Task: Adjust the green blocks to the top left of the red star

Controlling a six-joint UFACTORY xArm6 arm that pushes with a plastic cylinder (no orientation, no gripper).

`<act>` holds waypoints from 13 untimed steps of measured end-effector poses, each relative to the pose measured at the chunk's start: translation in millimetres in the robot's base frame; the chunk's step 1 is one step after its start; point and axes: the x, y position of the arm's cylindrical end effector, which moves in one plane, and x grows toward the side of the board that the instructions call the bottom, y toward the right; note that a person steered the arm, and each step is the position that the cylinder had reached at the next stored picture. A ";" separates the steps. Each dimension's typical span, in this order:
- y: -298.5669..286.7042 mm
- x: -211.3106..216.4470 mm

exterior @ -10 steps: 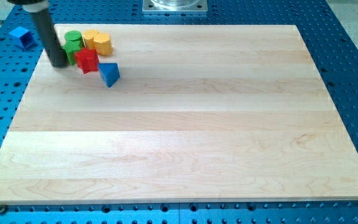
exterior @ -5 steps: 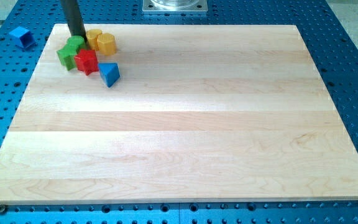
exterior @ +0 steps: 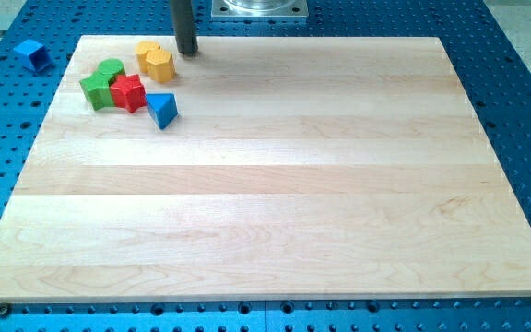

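Note:
The red star point(exterior: 129, 92) lies near the board's top left corner. Two green blocks touch it: a green star point(exterior: 96, 90) on its left and a rounder green block point(exterior: 112, 69) at its upper left. My tip point(exterior: 187, 52) stands at the board's top edge, to the right of the yellow blocks and apart from every block. The rod rises out of the view's top.
Two yellow blocks point(exterior: 156, 61) sit together above and right of the red star. A blue triangle point(exterior: 161, 109) lies at the star's lower right. A blue cube point(exterior: 32, 53) lies off the wooden board point(exterior: 275, 184) on the blue perforated table, at the view's top left.
My tip moved from left of the green blocks, round above them, then right along the top edge. The green blocks shifted down and left; the green star now shows fully.

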 end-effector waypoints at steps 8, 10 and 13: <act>-108.8 53.0; -93.7 54.6; -145.1 65.3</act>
